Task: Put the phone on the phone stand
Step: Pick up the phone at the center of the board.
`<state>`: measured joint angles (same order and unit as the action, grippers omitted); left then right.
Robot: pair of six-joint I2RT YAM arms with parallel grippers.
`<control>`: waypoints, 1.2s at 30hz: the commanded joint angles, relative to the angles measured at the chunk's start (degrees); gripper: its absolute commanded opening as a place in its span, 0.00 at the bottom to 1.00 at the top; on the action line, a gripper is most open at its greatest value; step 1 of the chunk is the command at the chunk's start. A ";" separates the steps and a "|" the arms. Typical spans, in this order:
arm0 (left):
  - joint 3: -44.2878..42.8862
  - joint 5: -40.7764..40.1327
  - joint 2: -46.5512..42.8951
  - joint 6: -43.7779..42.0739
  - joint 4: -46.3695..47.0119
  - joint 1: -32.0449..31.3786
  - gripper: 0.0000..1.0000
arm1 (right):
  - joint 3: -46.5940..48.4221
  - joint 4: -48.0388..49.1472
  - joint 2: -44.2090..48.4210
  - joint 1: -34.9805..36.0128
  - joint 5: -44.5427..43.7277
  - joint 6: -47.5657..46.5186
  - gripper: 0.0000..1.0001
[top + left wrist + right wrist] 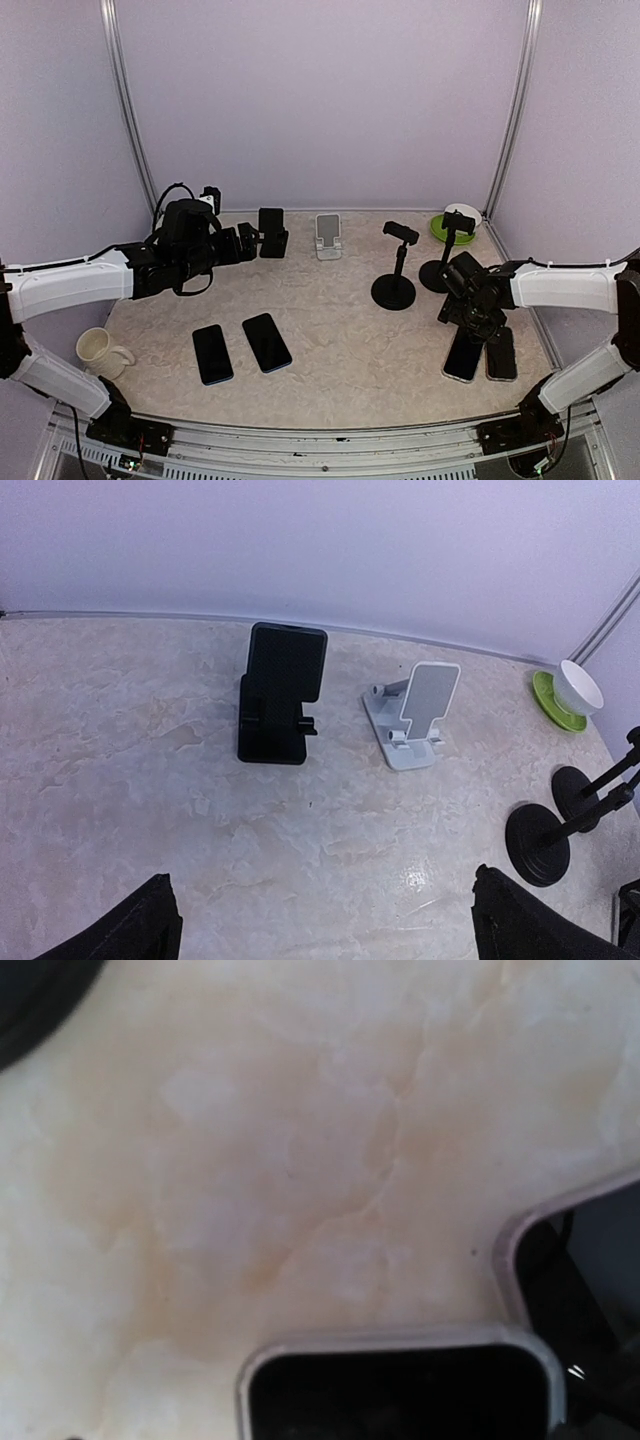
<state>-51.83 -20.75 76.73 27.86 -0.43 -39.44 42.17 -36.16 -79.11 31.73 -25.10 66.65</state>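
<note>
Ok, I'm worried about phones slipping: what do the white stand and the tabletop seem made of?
White stand: probably moulded plastic, matte, with even colour and rounded edges. Tabletop: beige marble-look veining, slightly glossy where light glares; real stone or printed laminate, I cannot tell.

The white-shelled left arm [70, 283] is reaching forward and inward across its side. Its black two-finger left tool [252, 242] is pointing roughly level toward the back, jaws standing wide apart and gripping nothing. The white-shelled right arm [565, 285] is folding inward, and its black right tool [474, 322] is pointing steeply down, jaws spread wide and empty.
</note>
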 commanded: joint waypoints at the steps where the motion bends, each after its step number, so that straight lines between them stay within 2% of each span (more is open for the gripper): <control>1: 0.45 0.30 0.34 -0.34 1.26 -0.46 0.99 | 0.83 0.09 -2.26 -0.70 1.11 -0.57 1.00; 20: 0.35 1.07 1.22 -0.43 1.92 -0.46 0.99 | -1.28 -3.14 1.40 -1.14 0.06 2.19 1.00; 36: 0.79 1.41 1.39 -0.14 2.10 -0.46 0.99 | -2.39 0.40 -1.88 -1.48 1.49 0.80 1.00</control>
<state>-51.77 -19.86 77.54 27.86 0.08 -39.59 40.16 -37.36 -79.33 30.94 -24.16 68.20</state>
